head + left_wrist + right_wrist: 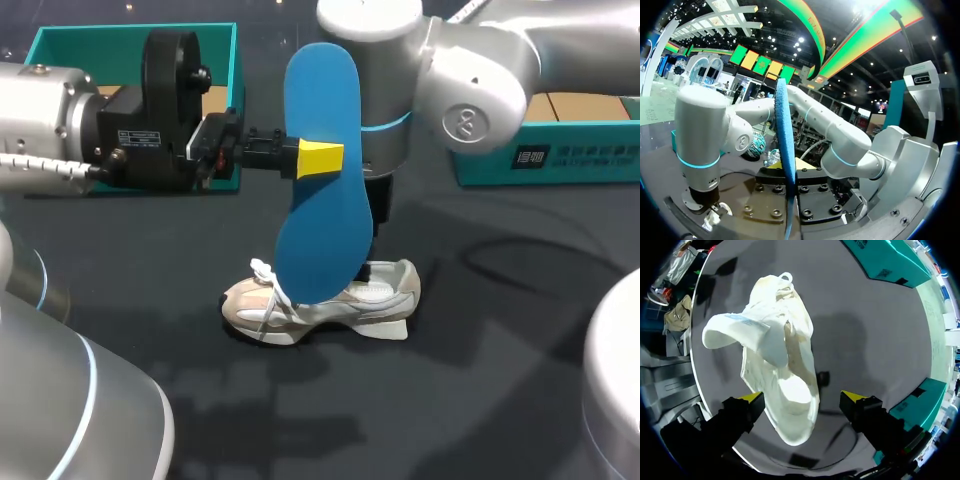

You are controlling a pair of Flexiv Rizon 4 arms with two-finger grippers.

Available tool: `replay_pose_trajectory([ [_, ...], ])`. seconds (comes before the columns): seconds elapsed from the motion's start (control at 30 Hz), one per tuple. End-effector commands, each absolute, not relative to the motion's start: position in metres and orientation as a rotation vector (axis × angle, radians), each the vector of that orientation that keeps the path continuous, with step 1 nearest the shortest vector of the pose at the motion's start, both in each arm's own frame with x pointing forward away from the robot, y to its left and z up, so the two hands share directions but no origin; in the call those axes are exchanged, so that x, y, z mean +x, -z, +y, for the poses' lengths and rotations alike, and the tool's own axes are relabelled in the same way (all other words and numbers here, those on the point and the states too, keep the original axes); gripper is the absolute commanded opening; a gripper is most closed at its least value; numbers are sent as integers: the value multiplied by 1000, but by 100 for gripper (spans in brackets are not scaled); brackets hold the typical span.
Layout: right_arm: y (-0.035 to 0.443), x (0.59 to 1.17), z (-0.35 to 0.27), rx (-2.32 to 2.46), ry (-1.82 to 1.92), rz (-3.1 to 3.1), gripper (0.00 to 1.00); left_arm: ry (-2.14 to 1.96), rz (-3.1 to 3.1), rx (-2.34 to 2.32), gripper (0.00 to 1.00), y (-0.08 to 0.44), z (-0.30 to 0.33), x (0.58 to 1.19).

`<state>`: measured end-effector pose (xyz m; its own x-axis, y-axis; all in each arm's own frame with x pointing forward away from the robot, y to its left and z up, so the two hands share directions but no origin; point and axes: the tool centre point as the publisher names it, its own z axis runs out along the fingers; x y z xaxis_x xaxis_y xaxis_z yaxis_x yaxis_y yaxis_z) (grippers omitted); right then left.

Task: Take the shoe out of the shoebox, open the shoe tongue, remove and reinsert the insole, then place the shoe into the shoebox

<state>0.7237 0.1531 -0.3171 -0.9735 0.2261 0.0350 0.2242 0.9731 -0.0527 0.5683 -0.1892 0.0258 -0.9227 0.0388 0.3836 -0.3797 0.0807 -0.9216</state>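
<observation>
Looking down from the head camera, you had the left hand [318,160] at the centre of the frame, closed on the blue insole [315,245]. The insole stood upright, with one yellow fingertip flat against its near face. Below it, in the lower middle, the shoe [385,295] sat on its sole on the dark worktop [500,400], laces toward the left. The right arm [470,90] ran from the upper right down behind the insole, where its hand was hidden. A teal shoebox [60,45] sat at the upper left and a second teal box [560,165] at the upper right.

From the left wrist, you saw the insole [782,130] edge-on, clamped between that hand's two yellow fingertips [771,171].

From the right wrist, the right hand [804,397] was spread wide and held nothing. The heel of the shoe [790,390] lay between its fingers, and the tongue [735,332] was folded out ahead of them.
</observation>
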Motion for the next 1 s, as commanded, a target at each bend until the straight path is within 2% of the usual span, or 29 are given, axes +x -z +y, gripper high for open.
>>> replay_pose_trajectory([
  [0.03, 318, 724, 157, -352, -125, -3078, 100, -1921, -2056, 351, 0, -28, -192, 562],
  [0.8, 380, 745, 165, -232, -42, -3050, 100, -1921, -2056, 351, 0, -28, -192, 562],
  [0.83, 380, 745, 165, -226, -40, -3048, 93, -1921, -2056, 351, 0, -28, -192, 562],
  [0.9, 381, 743, 166, -224, -37, -3045, 70, -1921, -2056, 351, 0, -28, -192, 562],
  [0.93, 381, 742, 167, -215, -35, -3044, 52, -1921, -2056, 351, 0, -28, -192, 562],
  [0.97, 382, 741, 168, -212, -35, -3045, 44, -1921, -2056, 351, 0, -28, -192, 562],
  [1.0, 382, 741, 168, -209, -35, -3044, 27, -1921, -2056, 351, 0, -28, -192, 562],
])
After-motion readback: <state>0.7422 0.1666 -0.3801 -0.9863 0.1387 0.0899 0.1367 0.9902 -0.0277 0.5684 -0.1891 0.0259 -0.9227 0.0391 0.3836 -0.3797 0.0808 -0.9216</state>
